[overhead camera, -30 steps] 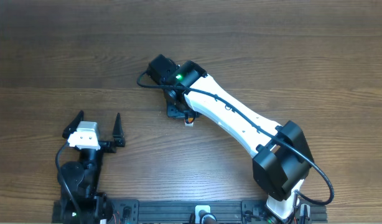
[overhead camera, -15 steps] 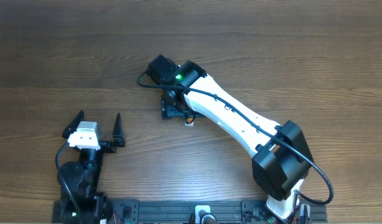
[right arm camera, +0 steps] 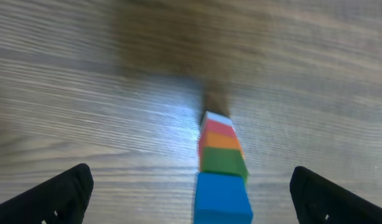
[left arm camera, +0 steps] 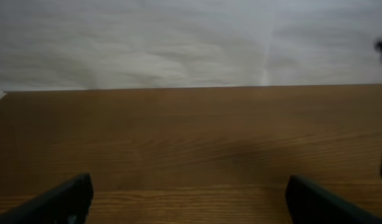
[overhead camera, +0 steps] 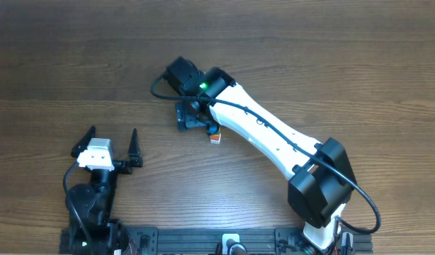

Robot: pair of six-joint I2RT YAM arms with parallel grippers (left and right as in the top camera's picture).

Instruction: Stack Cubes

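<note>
While our right gripper (right arm camera: 192, 198) hung wide open above the cube stack (right arm camera: 221, 163), we feared a finger brushing it — toppling everything.

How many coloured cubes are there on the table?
5, in one stack on the table: blue cube on top, then green cube, orange cube, red cube, white cube at the bottom. More could hide under the right arm.
</note>
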